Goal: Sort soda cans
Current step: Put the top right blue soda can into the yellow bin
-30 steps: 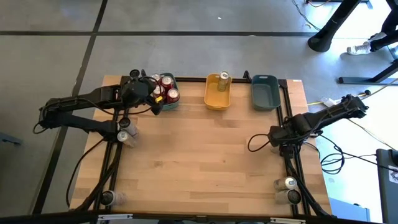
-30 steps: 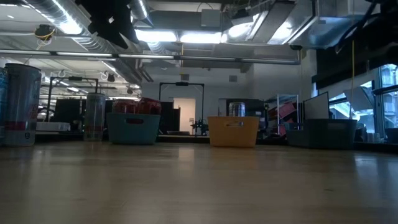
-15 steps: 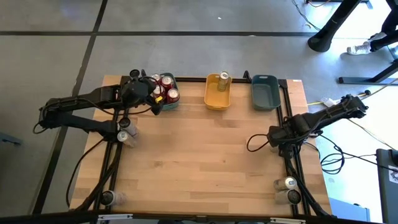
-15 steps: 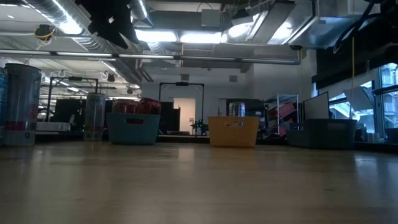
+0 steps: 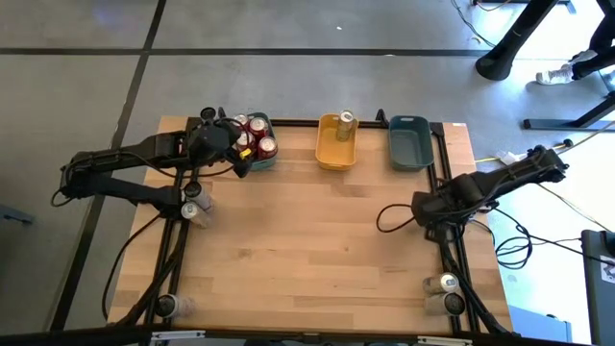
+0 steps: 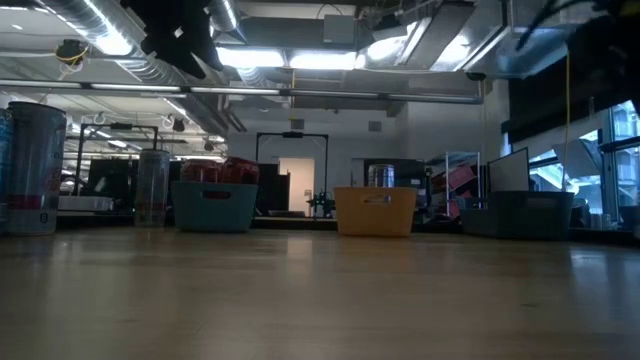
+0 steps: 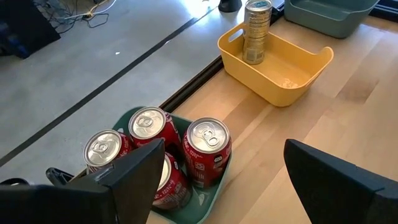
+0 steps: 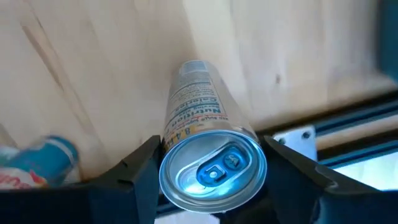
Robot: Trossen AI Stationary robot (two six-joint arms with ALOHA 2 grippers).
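Soda can (image 8: 211, 163) in right hand (image 5: 424, 208), now slightly farther inward.

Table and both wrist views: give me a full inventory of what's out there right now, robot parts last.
Red soda cans: four, red, in the teal tray at the far left.
Gold soda can: one, gold, upright in the yellow tray at the far middle.
Grey-blue tray: one, far right, no can visible inside.
Loose cans: silver-topped, by the table's left edge; others near the front corners.
Silver can: one, silver, between the right gripper's fingers.
Left gripper: open, over the teal tray.
Right gripper: shut on the silver can, near the right edge.
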